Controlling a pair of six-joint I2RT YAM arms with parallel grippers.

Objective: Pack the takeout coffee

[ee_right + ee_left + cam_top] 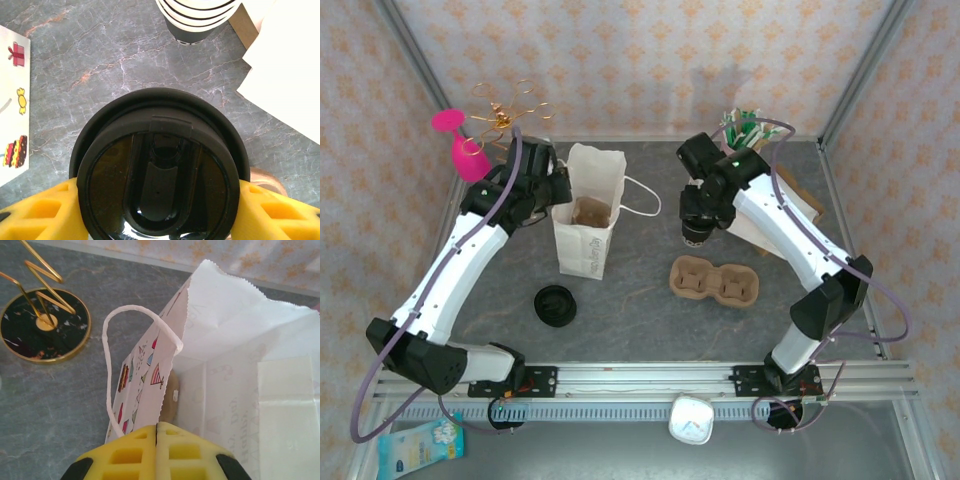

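- Top view: right gripper (699,228) is closing on the takeout coffee (697,236), just right of the white paper bag (588,245). Left gripper (556,197) is pinched on the bag's rim.
- Left wrist: yellow fingers (125,455) pressed together on the bag's edge.
- Right wrist: a finger on each side of the coffee's black lid (157,165).

Pink goblet (470,160) back left, just beside gold wire stand (30,337). Loose black lid (556,305) near front. Cardboard cup carrier (713,280) right of centre.
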